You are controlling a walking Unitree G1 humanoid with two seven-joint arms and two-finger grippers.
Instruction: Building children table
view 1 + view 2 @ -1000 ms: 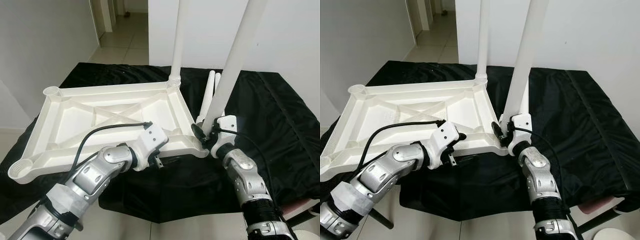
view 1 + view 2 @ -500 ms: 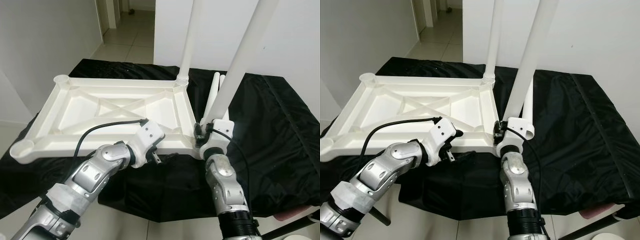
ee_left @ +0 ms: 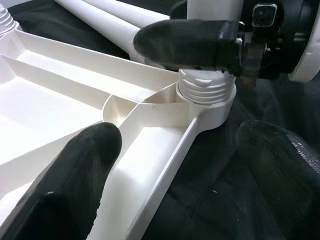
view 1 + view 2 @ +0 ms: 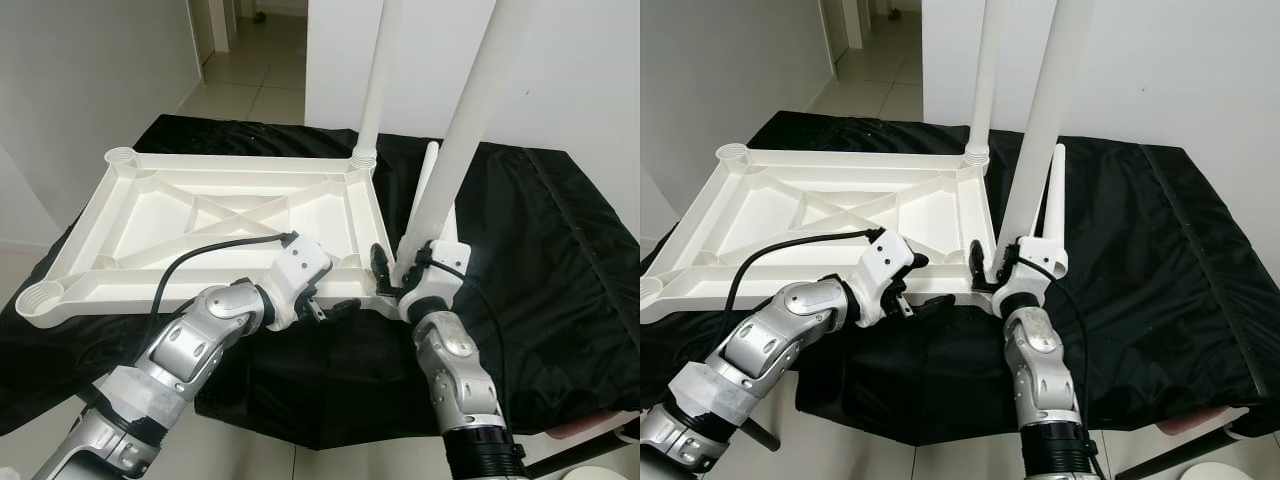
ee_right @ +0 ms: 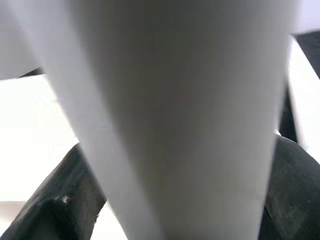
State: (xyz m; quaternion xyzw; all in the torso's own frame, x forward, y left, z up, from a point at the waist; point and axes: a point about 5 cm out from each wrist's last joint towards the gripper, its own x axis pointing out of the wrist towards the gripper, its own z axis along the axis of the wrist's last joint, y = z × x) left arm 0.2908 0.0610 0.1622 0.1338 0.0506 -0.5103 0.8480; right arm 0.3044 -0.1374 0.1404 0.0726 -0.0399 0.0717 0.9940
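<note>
The white tabletop [image 4: 215, 225] is lying upside down on the black-draped table [image 4: 560, 250]. One leg [image 4: 378, 70] is standing in the far right corner socket, and the right gripper [image 4: 392, 275] is open around a second leg [image 4: 465, 120] at its base in the near right socket [image 3: 206, 95]. The left gripper [image 4: 335, 308], fingers spread, is straddling the near rim without gripping. Both left sockets are waiting; a spare leg [image 4: 1053, 195] is lying behind. Compared with a second ago, the tabletop is sitting flatter and the second leg more upright.
</note>
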